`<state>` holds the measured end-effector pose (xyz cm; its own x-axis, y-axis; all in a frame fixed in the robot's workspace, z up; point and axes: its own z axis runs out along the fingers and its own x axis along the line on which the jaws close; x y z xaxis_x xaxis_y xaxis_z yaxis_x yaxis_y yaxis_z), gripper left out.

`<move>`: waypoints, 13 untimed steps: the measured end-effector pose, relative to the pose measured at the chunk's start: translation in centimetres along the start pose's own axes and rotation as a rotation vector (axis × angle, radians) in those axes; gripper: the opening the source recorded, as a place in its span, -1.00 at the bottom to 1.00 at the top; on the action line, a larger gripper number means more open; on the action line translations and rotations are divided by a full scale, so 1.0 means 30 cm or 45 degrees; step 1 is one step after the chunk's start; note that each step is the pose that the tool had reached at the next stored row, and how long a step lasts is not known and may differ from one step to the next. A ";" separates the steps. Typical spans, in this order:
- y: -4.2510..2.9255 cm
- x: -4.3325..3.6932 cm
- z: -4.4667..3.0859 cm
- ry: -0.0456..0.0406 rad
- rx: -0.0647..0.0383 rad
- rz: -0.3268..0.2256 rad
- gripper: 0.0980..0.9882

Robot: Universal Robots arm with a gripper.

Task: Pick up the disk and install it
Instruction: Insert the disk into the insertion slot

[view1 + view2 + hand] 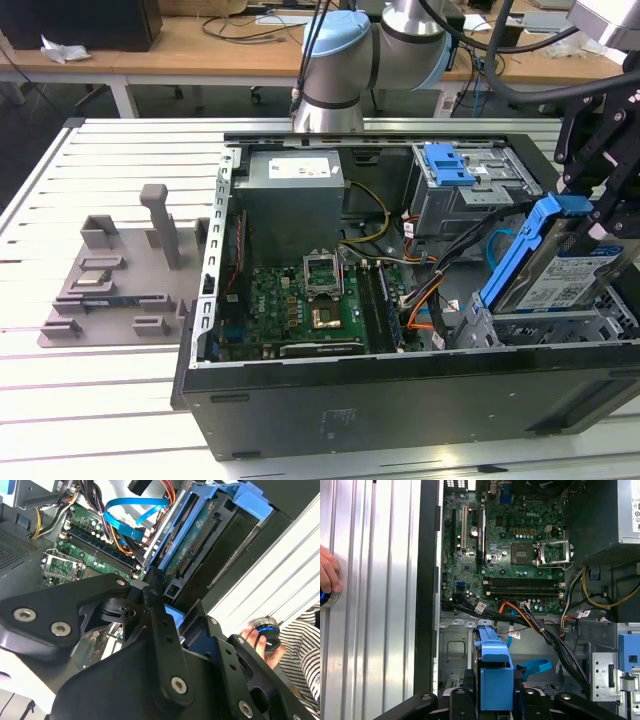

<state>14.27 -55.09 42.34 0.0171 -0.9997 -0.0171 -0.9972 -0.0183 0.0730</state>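
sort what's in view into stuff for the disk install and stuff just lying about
For the job:
- the disk, tilted over the open computer case
- the pincer, closed on the disk

Just lying about:
- grey fixture plate on the table
- power supply
- motherboard
- blue latch

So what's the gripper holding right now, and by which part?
The disk; the gripper clamps it at its raised, blue-railed end.
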 end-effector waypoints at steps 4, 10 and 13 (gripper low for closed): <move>0.000 0.000 0.000 0.000 0.000 0.000 -0.24; 0.000 0.000 0.001 0.000 0.000 0.000 -0.10; 0.000 0.000 0.001 0.000 0.000 0.000 -0.28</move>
<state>14.27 -55.09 42.31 0.0171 -0.9997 -0.0171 -0.9972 -0.0183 0.0729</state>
